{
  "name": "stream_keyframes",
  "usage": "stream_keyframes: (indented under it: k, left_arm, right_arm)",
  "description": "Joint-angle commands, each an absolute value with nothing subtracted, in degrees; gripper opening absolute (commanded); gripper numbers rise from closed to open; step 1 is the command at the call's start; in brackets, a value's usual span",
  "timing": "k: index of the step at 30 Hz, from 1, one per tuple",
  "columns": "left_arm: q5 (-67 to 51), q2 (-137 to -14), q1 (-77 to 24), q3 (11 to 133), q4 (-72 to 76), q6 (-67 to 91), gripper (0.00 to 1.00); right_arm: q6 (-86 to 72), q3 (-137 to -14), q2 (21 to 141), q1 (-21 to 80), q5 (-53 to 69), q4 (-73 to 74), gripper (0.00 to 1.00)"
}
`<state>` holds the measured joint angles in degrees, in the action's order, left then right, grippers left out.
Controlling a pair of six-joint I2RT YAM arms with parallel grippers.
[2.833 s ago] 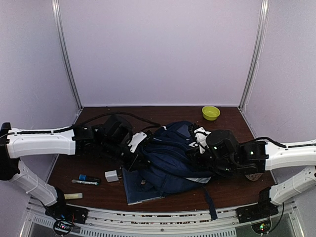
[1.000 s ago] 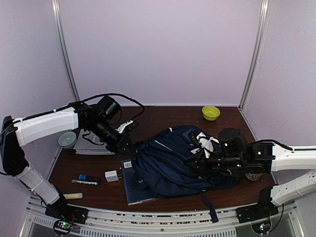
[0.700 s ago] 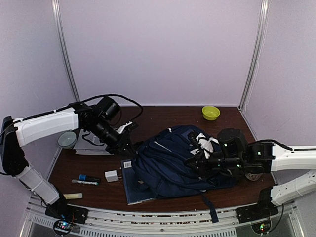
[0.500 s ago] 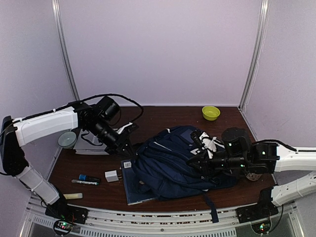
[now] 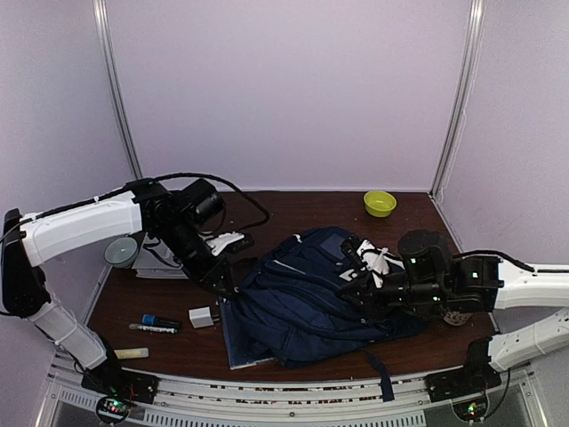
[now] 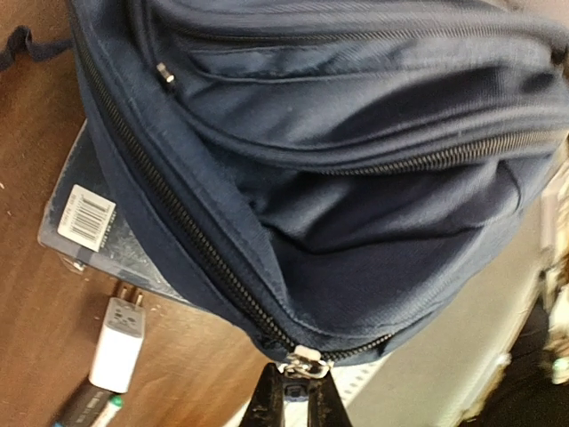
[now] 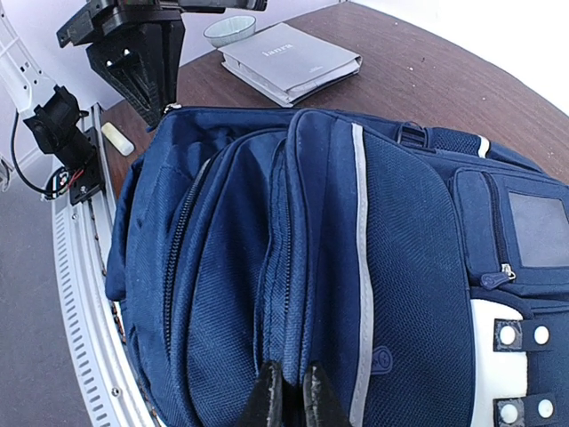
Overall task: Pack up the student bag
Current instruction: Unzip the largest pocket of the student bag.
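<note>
metal zip pull (image 6: 302,356) pinched in left gripper (image 6: 296,381), jaws pressed tight on it, at a corner of student bag (image 5: 302,298). right gripper (image 7: 286,382) nipped shut on a fabric fold of bag front. bag lies flat mid table (image 5: 293,206). step looks like unzipping main compartment. next: left drags pull along track w/ right bracing. dark blue book (image 6: 93,218) pinned under bag. charger (image 6: 117,342) + marker (image 5: 156,326) beside it.

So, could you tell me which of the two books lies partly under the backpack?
The dark blue book with the barcode sticker, poking out from under the backpack; the grey book lies apart, beside the small bowl.
</note>
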<state>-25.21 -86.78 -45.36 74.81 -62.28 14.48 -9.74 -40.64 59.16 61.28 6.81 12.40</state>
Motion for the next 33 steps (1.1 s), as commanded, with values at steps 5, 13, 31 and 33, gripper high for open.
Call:
stream_keyframes:
  k: [5,13,31,33]
  left_arm:
    - [-12.1,-82.1,-48.3,67.2,-54.7,5.3,0.0]
    - [-13.4,-81.8,-48.1,62.8,-44.9,2.4,0.0]
    - [-27.3,-82.2,-48.1,57.1,-28.6,6.6,0.0]
    - [-27.7,-82.2,-48.4,56.7,-27.8,7.2,0.0]
  right_arm:
    - [-6.3,-38.7,53.5,60.6,10.3,14.1,0.0]
    - [-5.5,-36.4,47.0,60.6,18.5,12.7,0.0]
    - [-11.7,-39.0,52.8,62.4,13.1,14.3,0.61]
    - [-12.1,-40.2,53.2,64.0,10.8,14.7,0.72]
